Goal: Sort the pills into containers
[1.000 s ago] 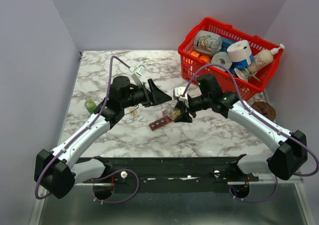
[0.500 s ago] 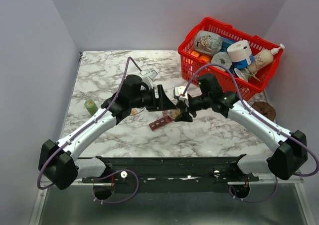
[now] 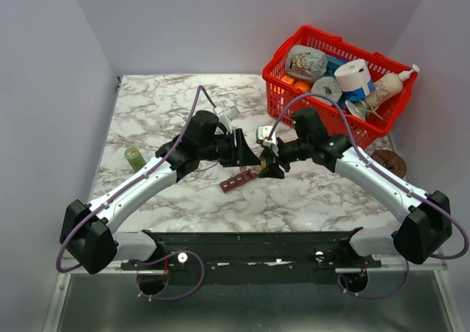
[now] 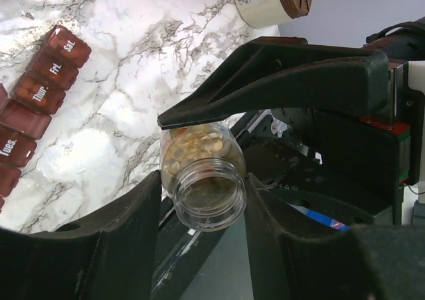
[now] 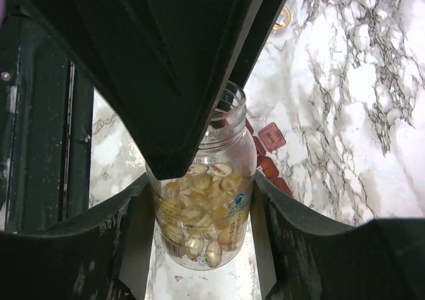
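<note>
Near containers (image 3: 236, 180) | right gripper (image 5: 201, 184) holds bottle (image 5: 199, 230) | left gripper (image 4: 202, 180) perhaps too

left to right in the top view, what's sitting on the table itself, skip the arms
green cap → pill organiser strip → red basket

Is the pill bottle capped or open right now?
Open: the pill bottle shows a bare, capless mouth in the left wrist view, with pills inside.
</note>
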`<control>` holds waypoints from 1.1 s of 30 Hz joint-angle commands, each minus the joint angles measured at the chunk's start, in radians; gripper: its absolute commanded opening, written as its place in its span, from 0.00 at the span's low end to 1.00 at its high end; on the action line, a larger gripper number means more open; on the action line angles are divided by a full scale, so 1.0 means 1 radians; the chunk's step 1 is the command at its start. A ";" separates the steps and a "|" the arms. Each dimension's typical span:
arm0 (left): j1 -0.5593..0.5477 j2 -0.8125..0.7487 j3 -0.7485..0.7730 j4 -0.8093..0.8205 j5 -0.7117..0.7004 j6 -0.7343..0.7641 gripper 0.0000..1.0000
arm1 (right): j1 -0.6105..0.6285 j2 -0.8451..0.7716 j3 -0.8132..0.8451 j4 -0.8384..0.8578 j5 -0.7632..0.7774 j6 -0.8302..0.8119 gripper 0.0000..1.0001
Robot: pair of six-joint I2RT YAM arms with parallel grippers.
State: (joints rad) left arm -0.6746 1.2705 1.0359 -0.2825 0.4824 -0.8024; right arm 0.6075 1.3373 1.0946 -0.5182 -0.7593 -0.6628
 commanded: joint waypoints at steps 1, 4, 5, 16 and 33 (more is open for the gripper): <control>-0.013 0.012 0.026 0.011 0.016 -0.038 0.39 | 0.001 -0.001 0.007 0.035 0.006 0.003 0.14; -0.014 0.004 0.016 0.040 0.033 -0.064 0.18 | 0.001 -0.004 0.005 0.041 0.005 0.008 0.16; -0.013 0.000 0.006 0.052 0.032 -0.075 0.14 | 0.001 -0.004 0.005 0.041 0.003 0.009 0.16; 0.006 -0.056 -0.074 0.247 0.096 -0.236 0.00 | -0.012 -0.020 0.004 0.053 -0.028 0.037 0.21; 0.044 -0.091 -0.143 0.454 0.166 -0.386 0.00 | -0.028 -0.003 0.013 0.063 -0.107 0.065 0.43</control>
State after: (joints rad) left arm -0.6216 1.2060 0.8722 -0.0242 0.5465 -1.0691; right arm 0.5671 1.3216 1.0946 -0.5056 -0.8021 -0.5991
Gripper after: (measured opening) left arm 0.417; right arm 0.601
